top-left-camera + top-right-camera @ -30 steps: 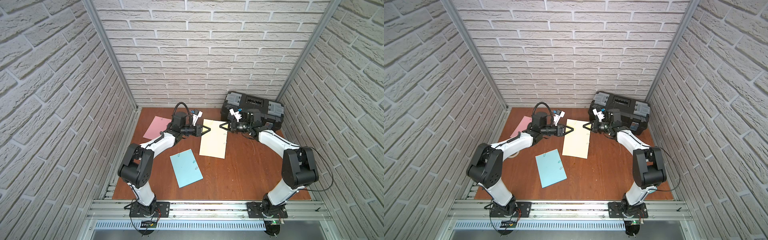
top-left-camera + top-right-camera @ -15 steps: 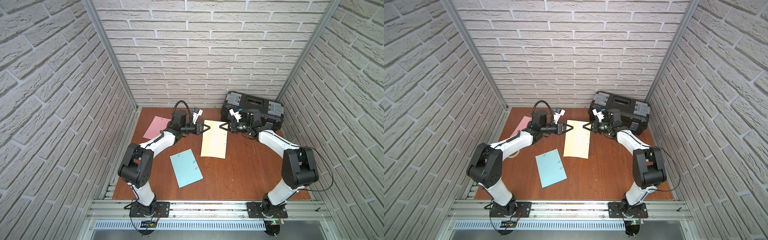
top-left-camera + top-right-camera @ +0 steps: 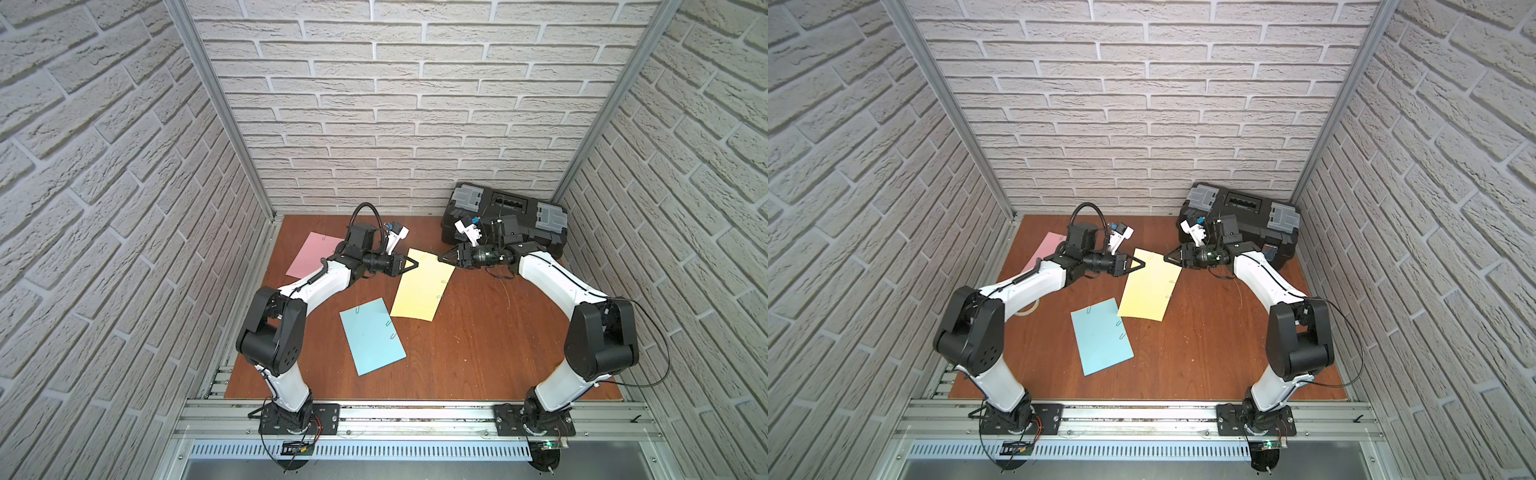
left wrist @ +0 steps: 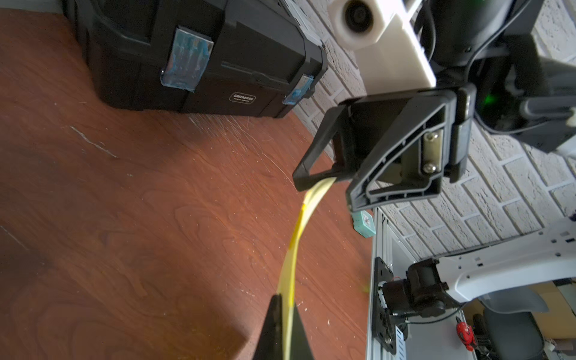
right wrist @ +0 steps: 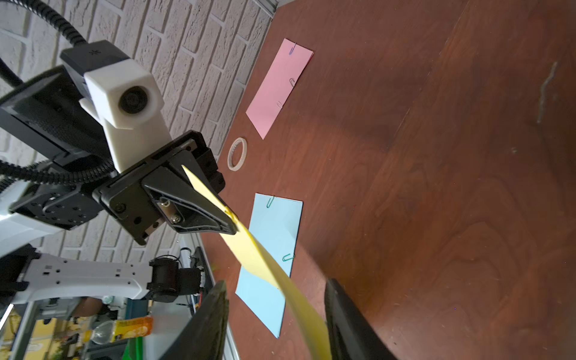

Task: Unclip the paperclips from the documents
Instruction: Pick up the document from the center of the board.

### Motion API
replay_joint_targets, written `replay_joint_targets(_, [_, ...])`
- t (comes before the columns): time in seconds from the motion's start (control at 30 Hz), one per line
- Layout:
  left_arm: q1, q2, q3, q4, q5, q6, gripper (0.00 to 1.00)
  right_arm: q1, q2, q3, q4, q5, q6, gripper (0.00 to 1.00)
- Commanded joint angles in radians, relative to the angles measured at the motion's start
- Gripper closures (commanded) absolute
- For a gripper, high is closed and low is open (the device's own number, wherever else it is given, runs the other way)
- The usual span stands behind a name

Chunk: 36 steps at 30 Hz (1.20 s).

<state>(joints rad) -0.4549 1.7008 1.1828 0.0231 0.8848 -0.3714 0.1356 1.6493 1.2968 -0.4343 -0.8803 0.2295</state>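
Observation:
The yellow document (image 3: 419, 291) has its far edge lifted off the table between both arms. My left gripper (image 3: 417, 263) is shut on that edge, the sheet pinched between its fingers (image 4: 276, 324). My right gripper (image 3: 441, 258) is open at the sheet's far right corner, and the paper (image 5: 299, 305) runs loose between its spread fingers (image 5: 215, 311). Paperclips (image 3: 444, 281) sit on the yellow sheet's right edge. The blue document (image 3: 372, 336) lies flat nearer the front with green paperclips (image 5: 288, 257). The pink document (image 3: 309, 259) lies at the far left with paperclips (image 5: 292, 81).
A black toolbox (image 3: 505, 218) stands in the far right corner, just behind the right arm. A clear tape ring (image 5: 237, 154) lies by the left edge of the table (image 3: 478, 353). A small teal box (image 4: 363, 223) sits just inside the table's front edge.
My left gripper closed on the yellow sheet's far edge. My right gripper, shut a moment ago, has opened. The yellow sheet's far edge came down a little and the sheet swung slightly.

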Motion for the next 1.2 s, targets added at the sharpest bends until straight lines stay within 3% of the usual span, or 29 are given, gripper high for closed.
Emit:
replay_joint_targets(0.0, [0.004,-0.065,-0.009,-0.047,0.062,0.109,1.00,0.007,-0.070,0.041,-0.134,0.060,-0.149,0.44])
replay_joint_targets(0.3, [-0.008,-0.105,0.009,-0.146,0.095,0.196,1.00,0.036,-0.127,0.076,-0.178,0.002,-0.350,0.40])
replay_joint_targets(0.6, [-0.014,-0.113,0.083,-0.362,0.141,0.338,1.00,0.105,-0.079,0.148,-0.224,-0.093,-0.569,0.45])
replay_joint_targets(0.83, [-0.023,-0.122,0.100,-0.406,0.164,0.356,1.00,0.137,0.003,0.211,-0.293,-0.177,-0.643,0.49])
replay_joint_targets(1.17, [-0.029,-0.135,0.105,-0.432,0.181,0.368,1.00,0.144,0.033,0.207,-0.328,-0.223,-0.680,0.65])
